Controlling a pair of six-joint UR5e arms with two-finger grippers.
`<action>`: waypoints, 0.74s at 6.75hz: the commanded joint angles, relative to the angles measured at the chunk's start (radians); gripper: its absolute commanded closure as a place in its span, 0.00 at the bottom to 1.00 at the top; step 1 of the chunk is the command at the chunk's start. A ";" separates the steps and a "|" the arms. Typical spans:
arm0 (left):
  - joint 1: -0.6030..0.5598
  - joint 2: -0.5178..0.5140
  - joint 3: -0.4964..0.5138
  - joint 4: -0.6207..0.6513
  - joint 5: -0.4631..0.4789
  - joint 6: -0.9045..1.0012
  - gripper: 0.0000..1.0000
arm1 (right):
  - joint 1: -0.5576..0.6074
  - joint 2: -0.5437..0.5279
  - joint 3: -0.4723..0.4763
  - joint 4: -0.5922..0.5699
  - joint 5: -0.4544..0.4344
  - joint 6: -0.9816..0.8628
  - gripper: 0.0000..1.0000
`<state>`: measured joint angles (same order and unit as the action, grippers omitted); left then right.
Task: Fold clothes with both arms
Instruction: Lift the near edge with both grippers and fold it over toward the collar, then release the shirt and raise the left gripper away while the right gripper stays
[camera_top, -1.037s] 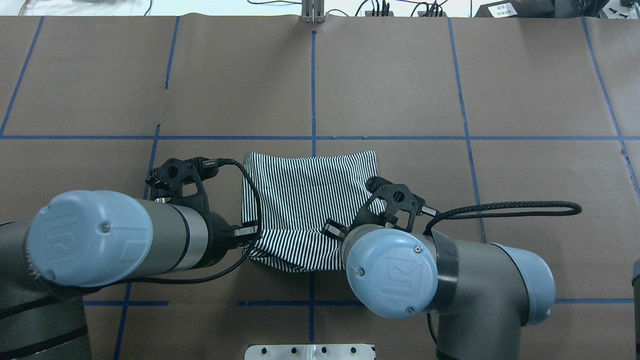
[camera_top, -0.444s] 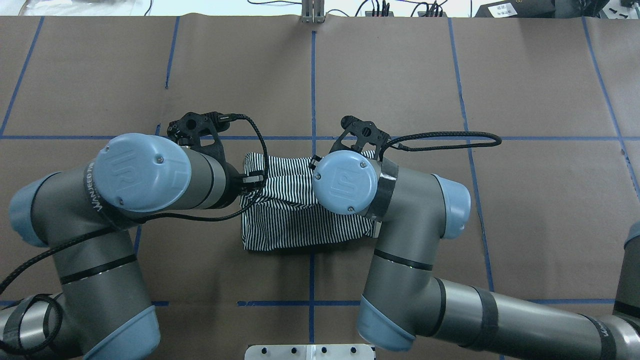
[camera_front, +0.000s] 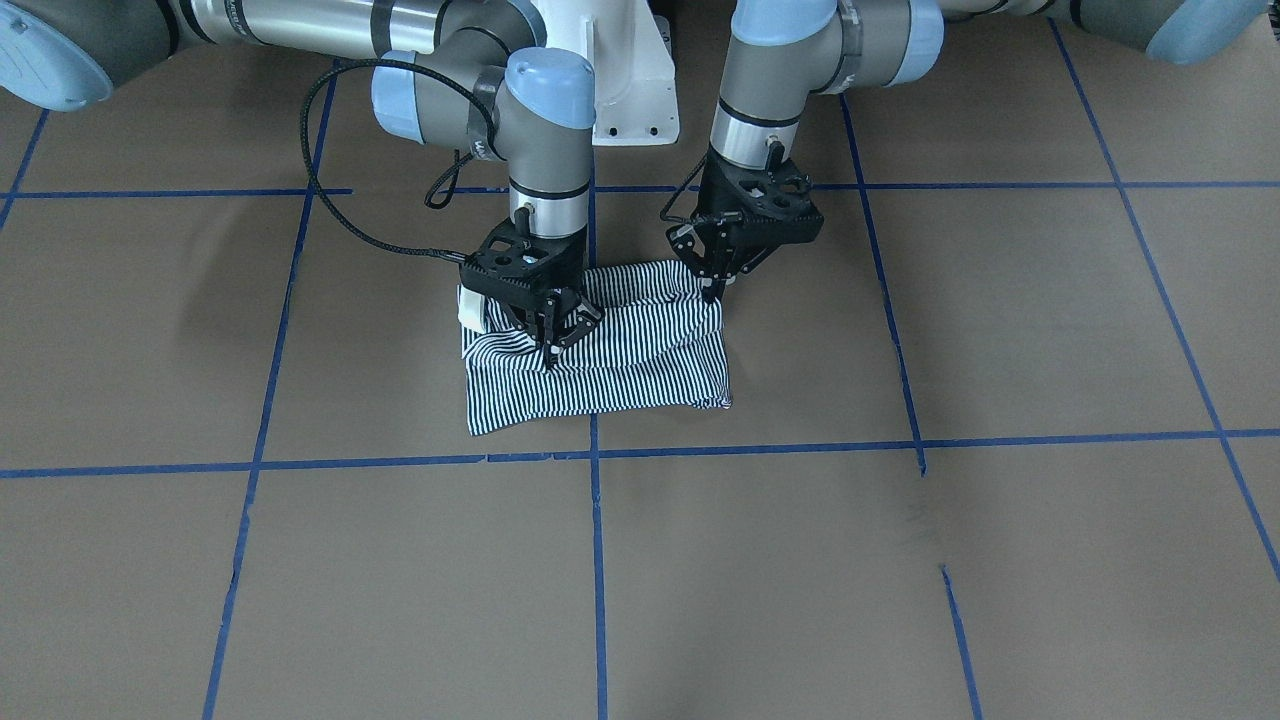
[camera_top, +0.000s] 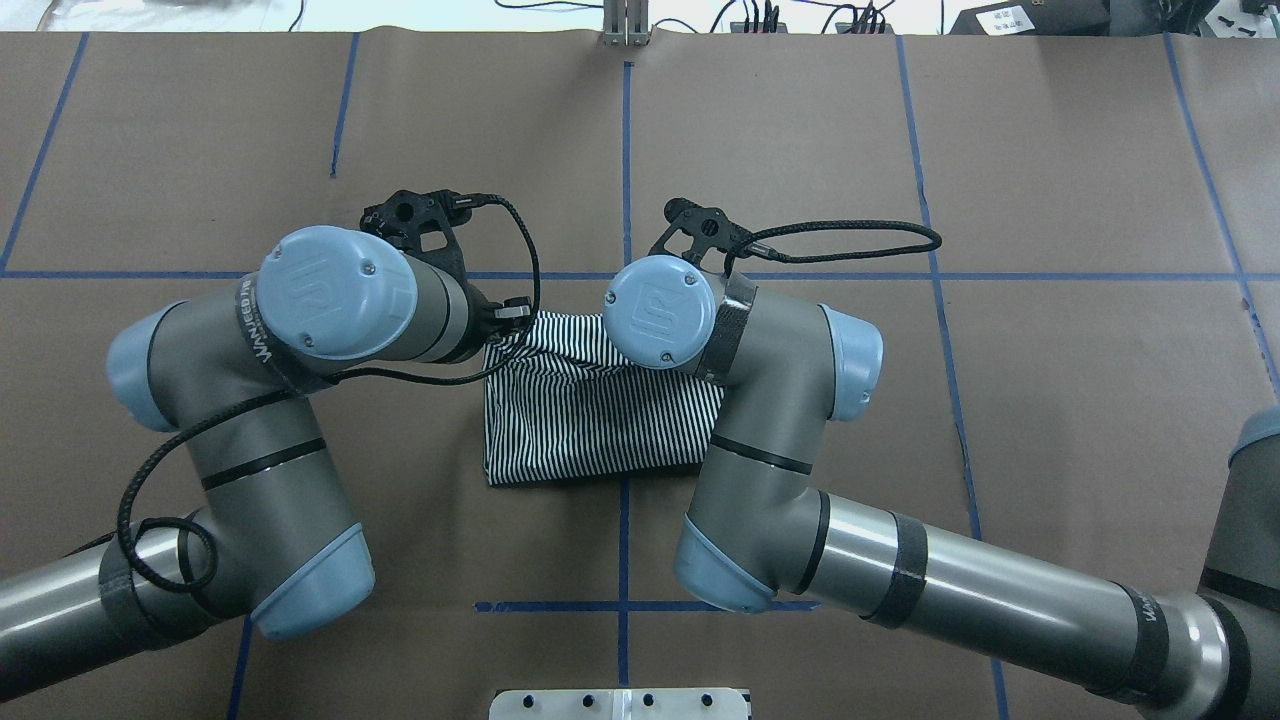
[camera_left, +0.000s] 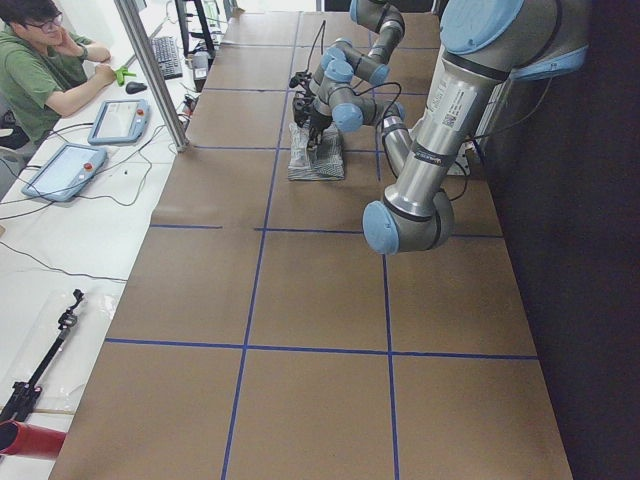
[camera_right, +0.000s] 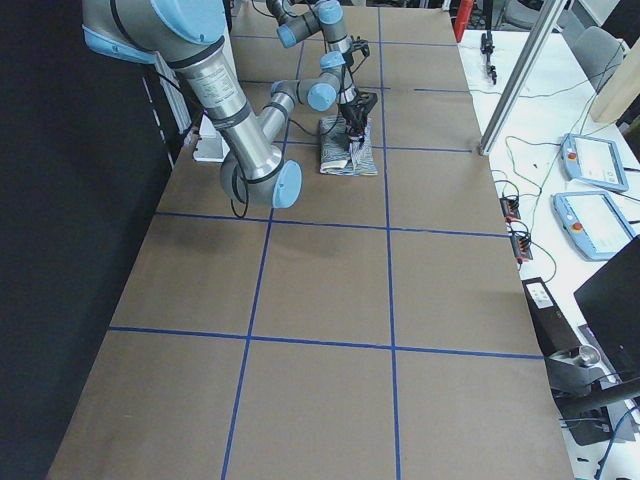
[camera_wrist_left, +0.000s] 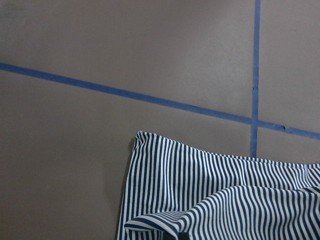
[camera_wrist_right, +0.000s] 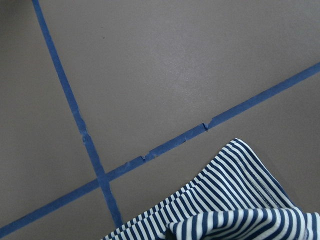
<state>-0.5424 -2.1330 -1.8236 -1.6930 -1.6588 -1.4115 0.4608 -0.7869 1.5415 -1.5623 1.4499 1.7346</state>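
Pinching a raised edge of the striped shirt (camera_front: 600, 375), both the left gripper (camera_front: 712, 290) and the right gripper (camera_front: 553, 348) look clamped shut in the front view. Overhead, the shirt sits on the table (camera_top: 1000, 400) as a small rectangle; seemingly one half-fold remains to lay down, then release.

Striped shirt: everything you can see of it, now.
The shirt is soft cloth in thin navy-and-white stripes, folded into a compact rectangle on the brown table, across a blue tape line. The lower layer lies flat; the upper one is lifted in a rumpled fold, pinched by the left gripper at one end and the right gripper at the other. A white patch, perhaps the collar, shows beside the right gripper. No buttons or logo are visible.
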 joint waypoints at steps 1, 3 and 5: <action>-0.025 -0.028 0.142 -0.103 0.001 0.020 1.00 | 0.012 0.005 -0.081 0.075 0.001 -0.010 1.00; -0.025 -0.031 0.153 -0.114 0.001 0.025 0.73 | 0.021 0.005 -0.100 0.102 0.001 -0.038 0.52; -0.050 -0.028 0.138 -0.120 -0.009 0.193 0.00 | 0.038 0.041 -0.098 0.096 0.019 -0.076 0.00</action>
<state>-0.5742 -2.1627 -1.6767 -1.8075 -1.6611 -1.3024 0.4871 -0.7663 1.4436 -1.4640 1.4555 1.6857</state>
